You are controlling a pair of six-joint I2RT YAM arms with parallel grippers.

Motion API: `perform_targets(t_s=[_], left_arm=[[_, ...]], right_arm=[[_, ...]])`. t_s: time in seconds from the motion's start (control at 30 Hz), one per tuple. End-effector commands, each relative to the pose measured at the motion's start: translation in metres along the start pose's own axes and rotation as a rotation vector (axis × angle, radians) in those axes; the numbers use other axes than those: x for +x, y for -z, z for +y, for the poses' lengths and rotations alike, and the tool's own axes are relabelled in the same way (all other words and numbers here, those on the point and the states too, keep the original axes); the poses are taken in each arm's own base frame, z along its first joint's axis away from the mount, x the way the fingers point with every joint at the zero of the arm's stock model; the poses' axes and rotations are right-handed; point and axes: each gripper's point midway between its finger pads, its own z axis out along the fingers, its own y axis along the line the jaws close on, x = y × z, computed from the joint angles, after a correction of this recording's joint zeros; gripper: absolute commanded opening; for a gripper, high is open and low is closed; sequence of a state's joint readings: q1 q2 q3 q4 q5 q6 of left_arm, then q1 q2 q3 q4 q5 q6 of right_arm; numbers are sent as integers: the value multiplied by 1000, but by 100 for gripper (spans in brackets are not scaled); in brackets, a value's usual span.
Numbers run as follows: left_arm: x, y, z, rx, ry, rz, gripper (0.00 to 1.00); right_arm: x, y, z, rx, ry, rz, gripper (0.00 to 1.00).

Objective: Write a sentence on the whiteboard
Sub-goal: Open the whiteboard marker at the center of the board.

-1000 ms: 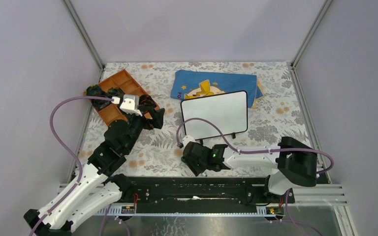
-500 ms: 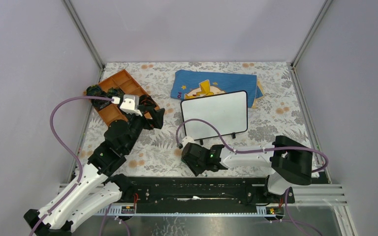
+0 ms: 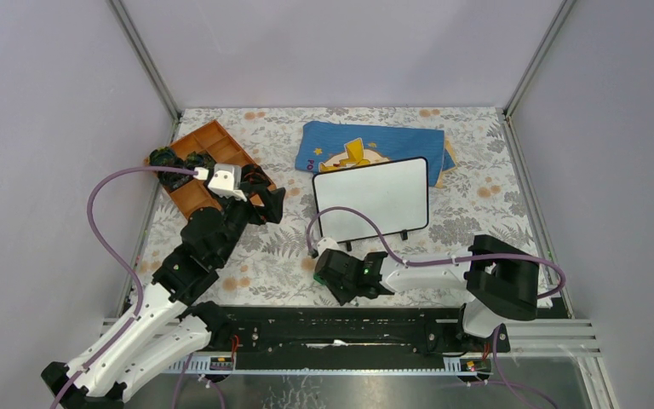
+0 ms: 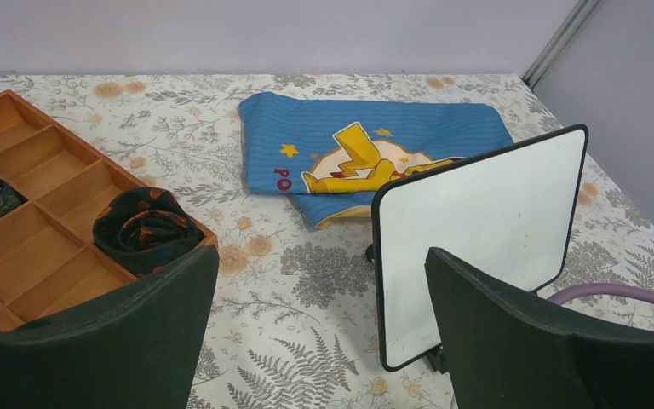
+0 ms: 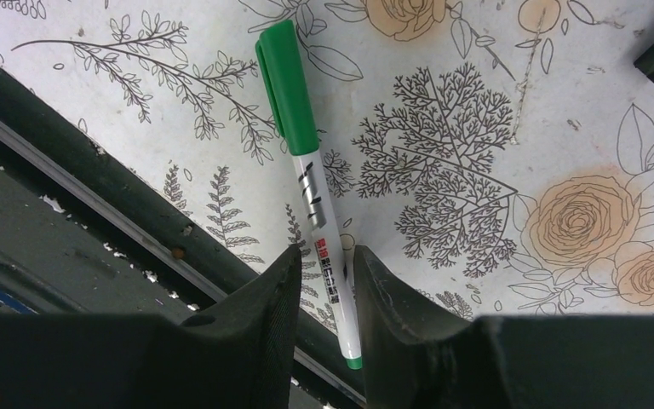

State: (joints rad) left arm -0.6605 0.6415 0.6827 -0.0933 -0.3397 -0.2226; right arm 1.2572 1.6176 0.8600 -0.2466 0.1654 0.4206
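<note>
Whiteboard (image 3: 371, 199) stands upright on its little black feet near the middle of the flowered table (image 3: 477, 170), its face plain white.

At the far left lies an orange compartment tray (image 3: 213, 136), set at an angle. A dark rolled cloth (image 4: 146, 230) sits in the compartment at its near corner, and another dark bundle lies further left. The left gripper (image 3: 266, 191) hovers just beside that corner of the tray with its fingers spread wide and nothing between them.

Behind the board and touching its back edge in the overhead view, a blue cloth (image 3: 366, 141) with a yellow cartoon figure lies flat.

In front of the board, close to the table's near edge, the right gripper (image 5: 325, 256) is down low. Its fingers stand narrow on either side of a green marker (image 5: 306, 162) that lies on the tablecloth with its cap on — whether they press the barrel or only flank it, I cannot tell.
</note>
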Motion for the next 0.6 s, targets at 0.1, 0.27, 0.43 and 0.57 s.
perform_targets(t_s=[0.1, 0.27, 0.43, 0.57], left_arm=[[-7, -2, -3, 11, 14, -35, 99], [-6, -3, -4, 14, 13, -29, 99], [-5, -3, -5, 20, 12, -28, 99], [-4, -3, -6, 26, 13, -25, 99]], right_arm=[[6, -2, -4, 30, -23, -7, 31], [10, 0, -11, 56, -46, -17, 22], [3, 13, -13, 47, -79, -68, 8], [-9, 28, -15, 45, -103, -130, 0]])
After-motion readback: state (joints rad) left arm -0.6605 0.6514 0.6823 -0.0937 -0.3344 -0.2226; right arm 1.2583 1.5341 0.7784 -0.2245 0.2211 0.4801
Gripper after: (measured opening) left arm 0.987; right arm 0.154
